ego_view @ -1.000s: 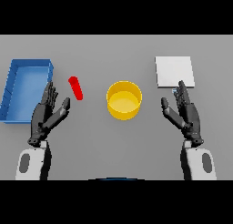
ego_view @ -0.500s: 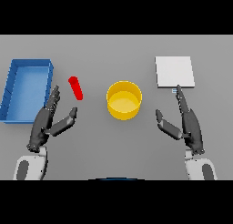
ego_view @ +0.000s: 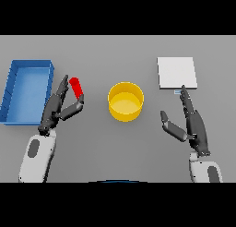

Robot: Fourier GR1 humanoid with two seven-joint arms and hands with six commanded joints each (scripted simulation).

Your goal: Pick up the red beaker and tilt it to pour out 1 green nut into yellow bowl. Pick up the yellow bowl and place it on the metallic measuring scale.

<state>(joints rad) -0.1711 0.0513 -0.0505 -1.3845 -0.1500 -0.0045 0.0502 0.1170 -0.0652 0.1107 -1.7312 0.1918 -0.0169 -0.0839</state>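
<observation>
Blue plastic forms the tray (ego_view: 18, 94) at far left, and just beside it the left hand (ego_view: 59, 108) spreads its fingers straight with the thumb apart, holding nothing. The red beaker (ego_view: 76, 87) sits in the gap between those fingers and thumb, apparently not yet clasped. It looks small, stiff and light, likely slick, so a grip round its middle seems safest. The yellow bowl (ego_view: 125, 101) stands centre. The right hand (ego_view: 193, 124) rests open and empty below the metallic measuring scale (ego_view: 176, 72). No writing is legible anywhere.
</observation>
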